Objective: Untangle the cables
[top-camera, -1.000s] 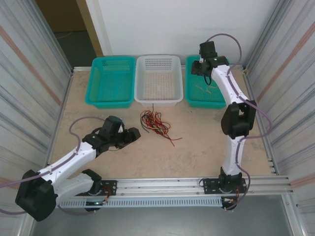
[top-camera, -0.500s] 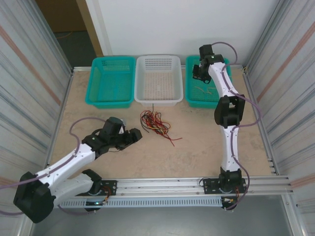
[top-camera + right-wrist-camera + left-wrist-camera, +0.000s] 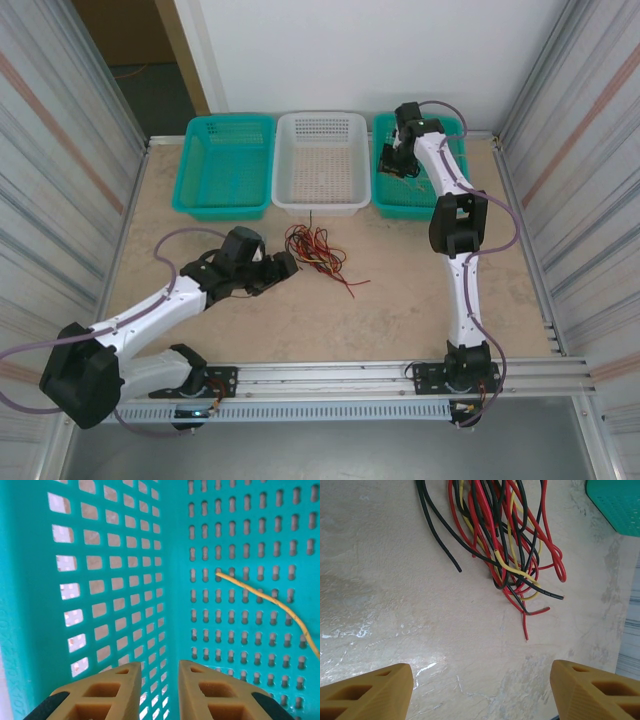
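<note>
Top external: mottled beige table (image 3: 400,310), corrugated walls (image 3: 60,150); cables (image 3: 315,250) tangled; left gripper (image 3: 481,669) spread; right gripper (image 3: 159,665) narrowly parted, empty.

Three baskets in a row at far edge of tabletop (image 3: 400,290), sides nearly touching: teal basket on L (image 3: 226,165), white basket in the mid (image 3: 322,165), teal basket on R (image 3: 400,200). All w/ perforated walls & floors; the R one's slotted wall (image 3: 100,580) shows close up in right wrist view. Tabletop is beige, marbled, w/ pale scuffs (image 3: 395,605). Metal rail (image 3: 330,375) runs along near edge. Corrugated metal panels L (image 3: 60,180) & R (image 3: 590,180), white wall (image 3: 350,50) behind, dark doorway (image 3: 150,90) far L.
</note>
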